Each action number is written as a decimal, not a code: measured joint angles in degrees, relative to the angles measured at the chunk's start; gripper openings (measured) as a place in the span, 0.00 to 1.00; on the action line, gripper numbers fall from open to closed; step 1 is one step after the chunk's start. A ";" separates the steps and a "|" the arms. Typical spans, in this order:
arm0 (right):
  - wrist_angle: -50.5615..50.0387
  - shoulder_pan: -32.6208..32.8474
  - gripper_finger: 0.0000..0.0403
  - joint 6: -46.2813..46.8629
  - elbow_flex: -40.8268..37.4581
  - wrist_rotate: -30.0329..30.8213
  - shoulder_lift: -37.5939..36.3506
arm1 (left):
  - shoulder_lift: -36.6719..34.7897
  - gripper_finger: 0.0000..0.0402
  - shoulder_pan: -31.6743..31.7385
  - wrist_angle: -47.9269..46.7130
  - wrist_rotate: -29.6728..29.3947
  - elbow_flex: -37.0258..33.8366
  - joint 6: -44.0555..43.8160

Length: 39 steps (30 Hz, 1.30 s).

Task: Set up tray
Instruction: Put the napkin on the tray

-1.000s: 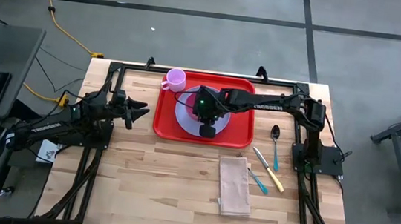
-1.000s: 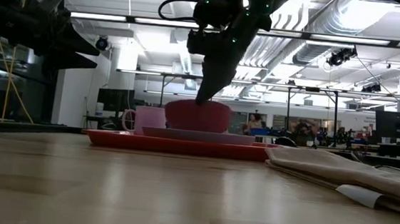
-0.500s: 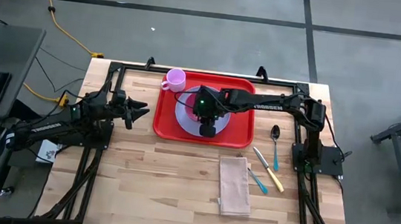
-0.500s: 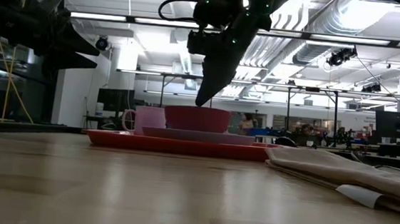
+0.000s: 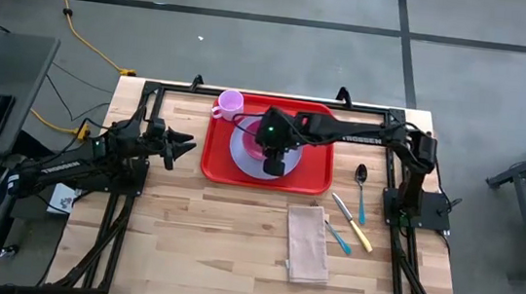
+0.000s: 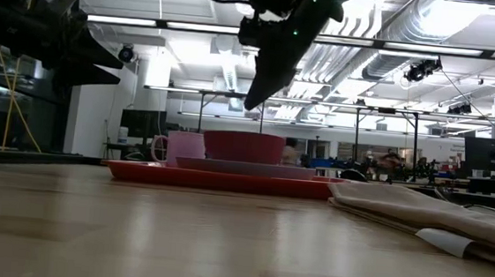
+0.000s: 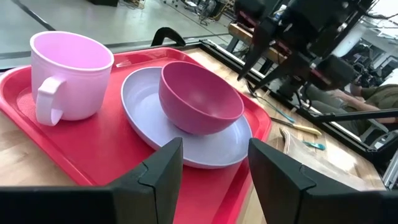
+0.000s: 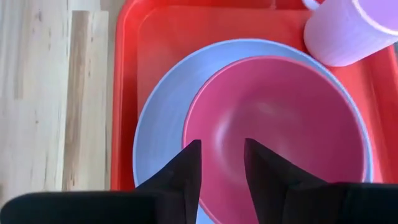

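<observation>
- Fingers of the right gripper [image 6: 252, 103] stand slightly parted and empty, just above the bowl [image 5: 262, 139], which sits on the plate [image 5: 242, 157] in the tray [image 5: 314, 177].
- Tray lies midway along the tabletop's far edge, long axis left to right, cup [image 5: 229, 104] at its far left corner.
- Left gripper [image 5: 183, 144] waits open just left of the tray.
- Cutlery [image 5: 358, 216] and napkin [image 5: 307, 242] lie outside, nearer the right arm; cutlery types are hard to tell.

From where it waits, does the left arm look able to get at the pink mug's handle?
Probably yes: the left end effector sits open just off the tray, and the mug stands at the near corner, handle facing it, unblocked.
</observation>
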 joint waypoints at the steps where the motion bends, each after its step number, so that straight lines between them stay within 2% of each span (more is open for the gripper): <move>1: 0.10 0.13 0.25 0.07 0.00 0.00 -0.34 | 0.01 0.53 -0.01 0.00 0.10 0.00 0.00; 18: -2.67 6.50 0.25 1.66 0.00 0.09 -8.15 | -0.01 0.53 -0.01 -0.09 0.86 0.00 -1.34; 30: -11.25 13.64 0.25 5.66 0.00 0.11 -9.97 | -0.01 0.53 -0.01 -2.45 0.88 -0.02 -7.11; 39: -19.61 19.54 0.25 7.72 -0.02 0.14 -9.97 | -0.01 0.53 -0.01 -8.34 0.88 -0.02 -11.82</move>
